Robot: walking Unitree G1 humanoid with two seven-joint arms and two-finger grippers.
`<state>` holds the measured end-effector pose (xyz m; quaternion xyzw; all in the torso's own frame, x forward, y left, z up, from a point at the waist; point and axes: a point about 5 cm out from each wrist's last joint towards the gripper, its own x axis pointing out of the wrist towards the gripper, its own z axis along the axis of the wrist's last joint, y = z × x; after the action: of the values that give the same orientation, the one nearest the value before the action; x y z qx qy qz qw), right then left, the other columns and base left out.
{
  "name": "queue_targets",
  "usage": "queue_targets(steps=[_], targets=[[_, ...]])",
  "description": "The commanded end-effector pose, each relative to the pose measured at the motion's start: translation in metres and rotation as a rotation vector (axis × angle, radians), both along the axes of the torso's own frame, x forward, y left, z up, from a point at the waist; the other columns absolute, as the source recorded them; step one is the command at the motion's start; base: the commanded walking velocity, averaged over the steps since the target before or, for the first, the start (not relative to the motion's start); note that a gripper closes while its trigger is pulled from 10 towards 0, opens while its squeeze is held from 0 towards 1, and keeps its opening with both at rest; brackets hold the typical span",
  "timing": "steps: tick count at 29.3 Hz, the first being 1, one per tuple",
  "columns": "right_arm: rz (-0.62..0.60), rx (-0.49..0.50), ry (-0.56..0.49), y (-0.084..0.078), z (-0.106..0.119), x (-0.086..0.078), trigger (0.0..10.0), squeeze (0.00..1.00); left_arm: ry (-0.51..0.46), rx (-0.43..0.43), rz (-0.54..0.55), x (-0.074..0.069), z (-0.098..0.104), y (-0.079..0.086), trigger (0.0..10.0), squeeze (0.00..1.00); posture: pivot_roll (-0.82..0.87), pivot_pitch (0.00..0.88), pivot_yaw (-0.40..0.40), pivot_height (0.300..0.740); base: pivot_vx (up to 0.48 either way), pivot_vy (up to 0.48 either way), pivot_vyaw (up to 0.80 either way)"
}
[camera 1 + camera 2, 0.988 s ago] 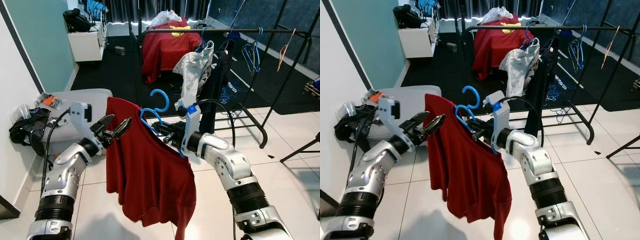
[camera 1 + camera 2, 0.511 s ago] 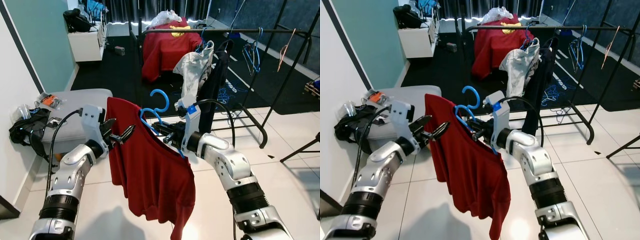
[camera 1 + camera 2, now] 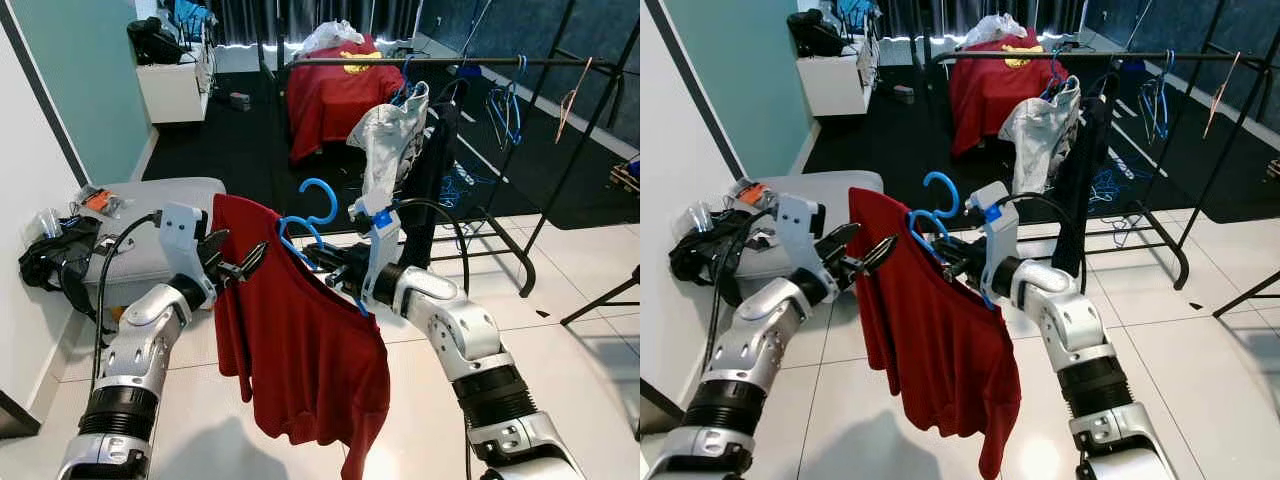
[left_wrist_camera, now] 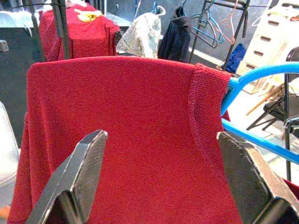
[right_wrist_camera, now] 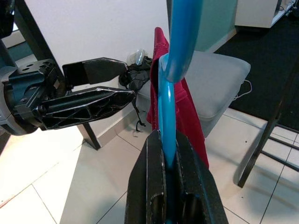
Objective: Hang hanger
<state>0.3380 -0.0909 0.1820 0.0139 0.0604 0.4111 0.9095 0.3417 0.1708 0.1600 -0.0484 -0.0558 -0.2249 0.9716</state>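
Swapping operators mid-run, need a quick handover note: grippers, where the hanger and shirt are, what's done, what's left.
Right gripper: shut on the blue plastic hanger, held up in front of the robot.
Left gripper: open, at the shoulder of the dark red knit shirt, not gripping it.
Shirt hangs on the hanger; one shoulder sits high, the rest droops.
Black clothes rail stands further ahead with other garments on it.
Done: one shoulder of shirt on hanger. Left: put the other shoulder on, carry it over and hook it onto the rail.

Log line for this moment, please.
right claw: shut on blue hanger | red shirt: draped on it | left claw: open at shoulder
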Motion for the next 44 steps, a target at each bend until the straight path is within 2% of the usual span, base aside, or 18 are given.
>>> queue_targets(steps=[1,3,4,5,14,27,37,39,40,41,42,44], targets=[[0.008,0.002,-0.023,0.003,0.004,-0.001,10.0,0.00,0.006,-0.009,-0.021,0.000,-0.002,-0.008,10.0,1.00,-0.06,0.000,0.023,0.740,0.000,0.000,0.00],[0.008,0.001,-0.023,0.003,0.004,-0.001,10.0,0.00,0.003,-0.005,-0.020,0.001,-0.002,-0.010,10.0,1.00,-0.06,0.000,0.023,0.740,0.000,0.000,0.00],[0.007,0.002,-0.023,0.003,0.004,0.000,10.0,0.00,0.002,0.000,-0.022,0.001,-0.002,-0.013,10.0,0.07,-0.06,0.000,0.025,0.740,0.000,0.000,0.00],[0.006,0.003,-0.023,0.003,0.004,0.000,10.0,0.00,0.001,0.007,-0.025,0.002,-0.003,-0.016,10.0,0.00,-0.06,0.000,0.025,0.740,0.000,0.000,0.00],[0.012,0.005,-0.018,0.004,0.003,-0.002,10.0,0.00,-0.002,0.007,-0.017,0.004,-0.002,-0.020,10.0,0.00,-0.06,0.000,0.027,0.740,0.000,0.000,0.00],[0.019,0.004,-0.013,0.004,0.003,-0.002,10.0,0.00,-0.017,0.010,0.036,0.010,0.005,-0.007,10.0,0.00,-0.06,0.000,0.032,0.740,0.000,0.000,0.00],[0.023,0.004,-0.011,0.005,0.002,-0.003,10.0,0.00,-0.017,0.000,0.020,0.010,0.004,-0.012,10.0,0.00,-0.06,0.001,0.031,0.740,0.000,0.000,0.00],[0.023,0.004,-0.011,0.005,0.002,-0.003,10.0,0.00,-0.016,-0.004,0.013,0.010,0.003,-0.014,9.7,0.00,-0.06,0.001,0.031,0.740,0.000,0.000,0.00],[0.024,0.004,-0.011,0.005,0.003,-0.003,10.0,0.00,-0.015,-0.007,0.008,0.010,0.003,-0.016,8.4,0.00,-0.07,0.000,0.031,0.740,0.000,0.000,0.00],[0.024,0.004,-0.011,0.005,0.003,-0.003,10.0,0.00,-0.015,-0.007,0.008,0.010,0.003,-0.016,8.4,0.00,-0.07,0.000,0.031,0.740,0.000,0.000,0.00],[0.025,0.005,-0.010,0.006,0.003,-0.003,10.0,0.00,-0.015,-0.008,0.005,0.010,0.002,-0.017,6.9,0.00,-0.07,0.000,0.030,0.740,0.000,0.000,0.00],[0.025,0.005,-0.010,0.006,0.003,-0.003,10.0,0.00,-0.015,-0.008,0.005,0.010,0.002,-0.017,6.9,0.00,-0.07,0.000,0.030,0.740,0.000,0.000,0.00]])
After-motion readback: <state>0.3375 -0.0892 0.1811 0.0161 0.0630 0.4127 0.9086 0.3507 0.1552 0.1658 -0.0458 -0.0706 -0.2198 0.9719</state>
